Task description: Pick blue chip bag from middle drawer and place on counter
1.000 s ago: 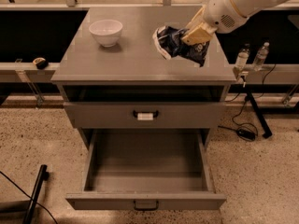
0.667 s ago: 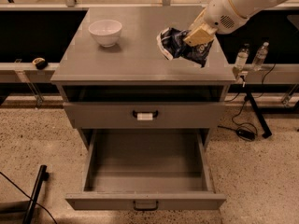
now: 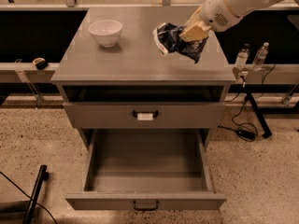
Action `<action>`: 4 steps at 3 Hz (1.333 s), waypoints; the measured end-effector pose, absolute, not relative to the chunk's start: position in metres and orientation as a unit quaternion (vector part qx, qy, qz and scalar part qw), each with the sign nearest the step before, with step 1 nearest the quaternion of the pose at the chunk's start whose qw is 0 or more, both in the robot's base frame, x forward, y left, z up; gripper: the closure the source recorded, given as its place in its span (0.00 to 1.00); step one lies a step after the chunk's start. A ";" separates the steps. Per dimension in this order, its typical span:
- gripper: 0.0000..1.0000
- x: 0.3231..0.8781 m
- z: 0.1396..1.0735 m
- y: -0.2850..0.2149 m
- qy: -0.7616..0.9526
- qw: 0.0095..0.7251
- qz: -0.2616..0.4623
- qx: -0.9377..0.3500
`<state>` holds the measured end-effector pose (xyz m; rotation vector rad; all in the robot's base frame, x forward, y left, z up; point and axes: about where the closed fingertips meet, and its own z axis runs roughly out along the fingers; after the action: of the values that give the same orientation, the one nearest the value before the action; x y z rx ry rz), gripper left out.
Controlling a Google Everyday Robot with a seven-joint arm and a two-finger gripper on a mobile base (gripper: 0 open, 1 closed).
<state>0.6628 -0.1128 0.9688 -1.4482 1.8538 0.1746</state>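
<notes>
The blue chip bag point(image 3: 174, 40), crumpled dark-blue foil with white edges, is over the right part of the counter point(image 3: 126, 62). My gripper point(image 3: 193, 31) comes in from the upper right and is shut on the bag's right side. The bag hangs above the counter, clear of it. The middle drawer point(image 3: 145, 200), with a plain bar handle, stands pulled fully out below, and its inside holds nothing.
A white bowl point(image 3: 106, 31) stands on the counter's left part. The drawer with the white-tagged handle point(image 3: 145, 115) is closed above the open one. Two small bottles point(image 3: 251, 57) stand right of the cabinet, with cables and a stand on the floor.
The gripper has shifted slightly left over the counter with the bag still in it. The drawer and bowl have not moved.
</notes>
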 end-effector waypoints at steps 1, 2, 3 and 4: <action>1.00 0.689 0.963 -0.122 0.744 0.411 0.068 -0.523; 1.00 0.714 0.957 -0.133 0.765 0.432 0.060 -0.474; 1.00 0.797 0.928 -0.149 0.757 0.456 -0.011 -0.467; 1.00 0.878 0.870 -0.108 0.734 0.439 -0.047 -0.516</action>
<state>0.8777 -0.1080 0.8699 -1.2823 1.8248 -0.1162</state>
